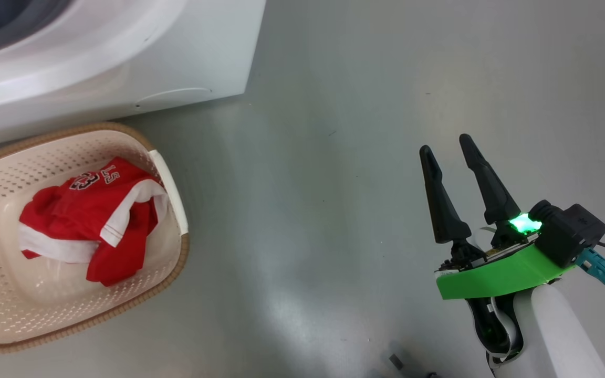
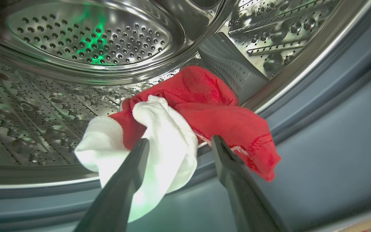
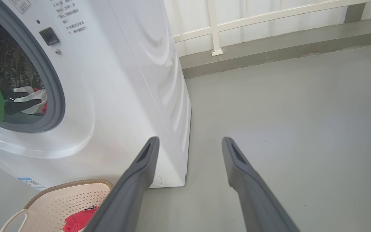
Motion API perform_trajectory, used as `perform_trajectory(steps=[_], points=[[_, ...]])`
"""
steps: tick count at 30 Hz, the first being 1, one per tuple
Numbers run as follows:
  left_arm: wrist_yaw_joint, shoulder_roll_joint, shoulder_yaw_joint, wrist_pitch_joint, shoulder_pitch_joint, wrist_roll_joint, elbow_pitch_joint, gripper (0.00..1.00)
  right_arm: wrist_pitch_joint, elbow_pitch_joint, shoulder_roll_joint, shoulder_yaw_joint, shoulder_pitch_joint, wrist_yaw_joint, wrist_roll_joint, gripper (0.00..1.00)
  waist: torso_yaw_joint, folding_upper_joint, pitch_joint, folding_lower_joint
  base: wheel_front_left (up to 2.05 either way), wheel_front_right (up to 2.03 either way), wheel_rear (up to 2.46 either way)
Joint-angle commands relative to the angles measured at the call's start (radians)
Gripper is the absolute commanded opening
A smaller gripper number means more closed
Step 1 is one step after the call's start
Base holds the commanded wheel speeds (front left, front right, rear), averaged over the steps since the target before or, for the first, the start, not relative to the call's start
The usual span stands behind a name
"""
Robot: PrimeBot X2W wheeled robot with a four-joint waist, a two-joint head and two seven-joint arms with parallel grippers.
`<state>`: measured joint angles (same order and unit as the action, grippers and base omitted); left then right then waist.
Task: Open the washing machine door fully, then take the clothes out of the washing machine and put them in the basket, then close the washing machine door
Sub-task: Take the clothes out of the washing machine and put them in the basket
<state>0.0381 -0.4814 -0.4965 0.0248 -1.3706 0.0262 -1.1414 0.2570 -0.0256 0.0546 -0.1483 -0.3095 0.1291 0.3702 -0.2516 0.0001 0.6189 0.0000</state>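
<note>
Left hand (image 2: 179, 141) is gaping wide, flanking crumpled red-and-white clothes (image 2: 211, 109) on the perforated steel drum (image 2: 43, 109); I'm seeing right hand (image 1: 444, 143) standing wide.

**Head view:** I look steeply down from above at the floor (image 1: 365, 105). The washing machine (image 1: 124, 68) and the basket (image 1: 3, 178) stand on it to my left.

**Left wrist view:** I sit very near, facing along the left end effector (image 2: 179, 140) into the drum (image 2: 92, 38).

**Right wrist view:** I sit low and farther back. I face along the right end effector (image 3: 190, 138), past the machine's front, toward the floor's far edge at the wall (image 3: 301, 9).

**Shared:** The head and right wrist views share the basket and the machine's front. The right wrist view also takes in the left end effector.
</note>
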Motion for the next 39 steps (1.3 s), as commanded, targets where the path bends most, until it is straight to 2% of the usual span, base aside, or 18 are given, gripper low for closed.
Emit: perform_trajectory(steps=[1,16,17,18,19,21,23,30,39], points=[[-0.018,-0.066,-0.005,0.004,-0.044,-0.022,-0.005,1.00,0.005,0.028,-0.004,-0.026,0.004,0.002,0.006,1.00,-0.011,-0.0001,0.007,0.0000,0.00,0.00,0.00],[-0.046,-0.086,-0.051,-0.051,-0.098,-0.045,-0.107,1.00,0.005,0.037,-0.004,-0.056,0.009,0.002,0.006,1.00,-0.049,-0.0001,0.019,0.0000,0.00,0.00,0.00],[-0.049,-0.088,-0.052,-0.052,-0.097,-0.044,-0.110,0.87,0.005,0.037,-0.004,-0.057,0.010,0.002,0.005,1.00,-0.052,-0.0001,0.018,0.0000,0.00,0.00,0.00],[-0.051,-0.089,-0.053,-0.052,-0.094,-0.042,-0.113,0.56,0.005,0.038,-0.004,-0.057,0.011,0.002,0.005,1.00,-0.053,-0.0001,0.016,0.0000,0.00,0.00,0.00],[-0.054,-0.089,-0.054,-0.050,-0.091,-0.040,-0.116,0.36,0.005,0.039,-0.004,-0.057,0.012,0.002,0.004,1.00,-0.055,-0.0001,0.015,0.0000,0.00,0.00,0.00],[-0.063,-0.088,-0.056,-0.045,-0.082,-0.037,-0.120,0.14,0.005,0.040,-0.004,-0.056,0.014,0.002,0.003,1.00,-0.056,-0.0001,0.012,0.0000,0.00,0.00,0.00],[-0.074,-0.084,-0.054,-0.038,-0.072,-0.031,-0.124,0.00,0.005,0.040,-0.004,-0.054,0.016,0.002,0.000,1.00,-0.055,-0.0001,0.008,0.0000,0.00,0.00,0.00],[-0.092,-0.051,-0.031,0.018,-0.028,0.018,-0.131,0.00,0.005,0.035,-0.004,-0.047,0.019,0.002,-0.007,1.00,-0.041,-0.0001,-0.017,0.0000,0.00,0.00,0.00],[-0.043,0.023,0.049,0.124,0.016,0.141,-0.134,0.00,0.005,0.017,-0.004,-0.027,0.037,0.002,-0.032,1.00,0.001,-0.0001,-0.095,0.0000,0.00,0.00,0.00]])
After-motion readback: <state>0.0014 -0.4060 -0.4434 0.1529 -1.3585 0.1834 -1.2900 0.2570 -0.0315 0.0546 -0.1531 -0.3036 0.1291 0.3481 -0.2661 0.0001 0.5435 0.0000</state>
